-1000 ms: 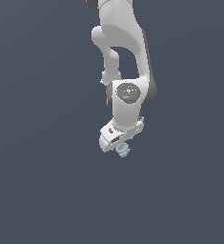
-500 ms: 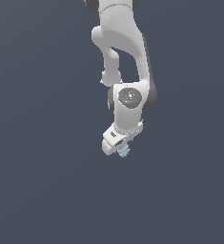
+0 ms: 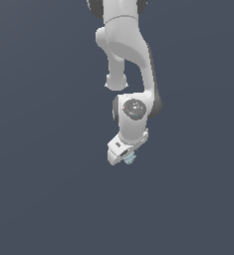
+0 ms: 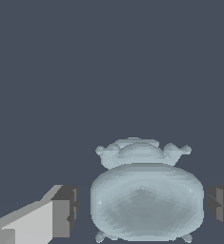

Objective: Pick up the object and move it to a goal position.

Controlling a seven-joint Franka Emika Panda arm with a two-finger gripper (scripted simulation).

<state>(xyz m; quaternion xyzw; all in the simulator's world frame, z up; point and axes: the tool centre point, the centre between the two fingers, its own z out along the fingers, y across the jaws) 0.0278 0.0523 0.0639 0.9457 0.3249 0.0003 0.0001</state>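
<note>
The object is a small pale blue-grey ridged piece with a narrower knobbed part at its far side. In the wrist view it fills the space between my gripper's two dark-tipped fingers. One finger pad stands a small gap off one side of it, and the other sits very close to the opposite side. The jaws are open around the object, and no contact shows. In the exterior view the object peeks out just under the white gripper, which hides only its upper part.
Only the white arm reaching down from above and a plain dark grey-blue ground are in view. No goal marker shows in either view.
The arm's wrist has sunk lower over the last second, bringing the gripper down around the object. The object has stayed in place.
</note>
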